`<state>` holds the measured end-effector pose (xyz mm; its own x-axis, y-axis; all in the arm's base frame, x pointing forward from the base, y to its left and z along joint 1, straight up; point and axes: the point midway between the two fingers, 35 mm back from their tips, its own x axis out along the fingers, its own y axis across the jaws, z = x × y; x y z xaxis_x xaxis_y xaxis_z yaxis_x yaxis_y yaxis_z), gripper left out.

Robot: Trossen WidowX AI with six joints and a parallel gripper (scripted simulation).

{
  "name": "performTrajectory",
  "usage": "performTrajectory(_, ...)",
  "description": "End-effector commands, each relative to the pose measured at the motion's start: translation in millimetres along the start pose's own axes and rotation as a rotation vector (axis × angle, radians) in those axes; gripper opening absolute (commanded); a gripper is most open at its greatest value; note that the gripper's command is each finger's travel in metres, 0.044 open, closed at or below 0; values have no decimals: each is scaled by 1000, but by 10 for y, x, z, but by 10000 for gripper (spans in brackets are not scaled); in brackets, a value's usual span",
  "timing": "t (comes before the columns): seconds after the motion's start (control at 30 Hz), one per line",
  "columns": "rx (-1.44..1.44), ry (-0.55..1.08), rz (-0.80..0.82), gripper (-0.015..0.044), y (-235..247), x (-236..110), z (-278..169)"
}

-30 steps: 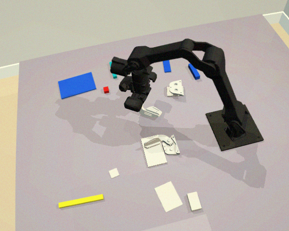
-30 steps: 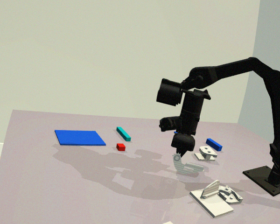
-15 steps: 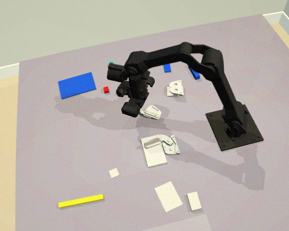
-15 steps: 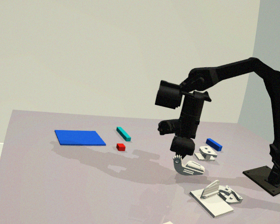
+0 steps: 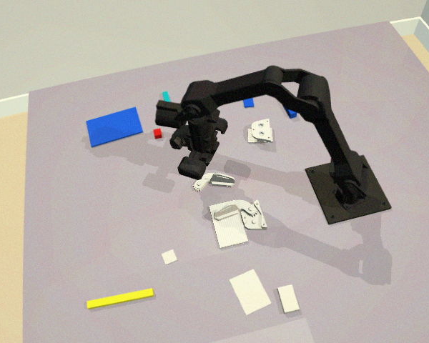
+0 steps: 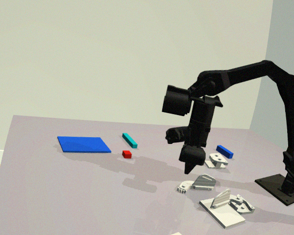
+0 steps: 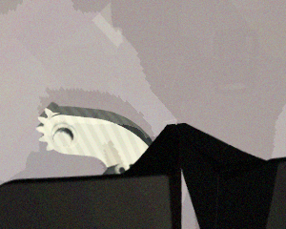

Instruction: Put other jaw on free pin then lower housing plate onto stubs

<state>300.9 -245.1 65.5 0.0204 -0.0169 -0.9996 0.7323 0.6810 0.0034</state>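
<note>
My gripper (image 5: 198, 177) (image 6: 188, 173) (image 7: 176, 133) is shut and empty above the loose jaw. The loose white jaw (image 5: 206, 179) (image 6: 186, 185) (image 7: 88, 135) lies on the table, its toothed, holed end flat and its grey-sided blade standing up; the fingers hide part of it in the wrist view. The other jaw (image 5: 238, 203) (image 6: 222, 199) is on its pin in the white base (image 5: 259, 224) (image 6: 249, 210), its blade over the ribbed board (image 5: 231, 234) (image 6: 225, 217). The free pin (image 5: 254, 221) (image 6: 242, 207) stands bare. The two-holed housing plate (image 5: 259, 136) (image 6: 219, 157) rests on a small stand.
A red cube (image 5: 157, 133) (image 6: 127, 154), blue slab (image 5: 114, 126) (image 6: 82, 145) and teal bar (image 5: 166, 96) (image 6: 129, 140) lie at the back. White tiles (image 5: 249, 291) (image 5: 288, 298) (image 5: 169, 256) and a yellow bar (image 5: 120, 298) lie in front.
</note>
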Motion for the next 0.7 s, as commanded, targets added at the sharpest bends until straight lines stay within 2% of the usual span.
performTrajectory(0.0,4,-12,2,0,0,-277,33)
performTrajectory(0.1,1,-10,1,0,-18,-550,12)
performTrajectory(0.2,1,-10,1,0,-20,-569,9)
performTrajectory(0.23,5,-12,1,26,-16,-488,16)
performTrajectory(0.67,5,-12,1,367,-16,-488,16)
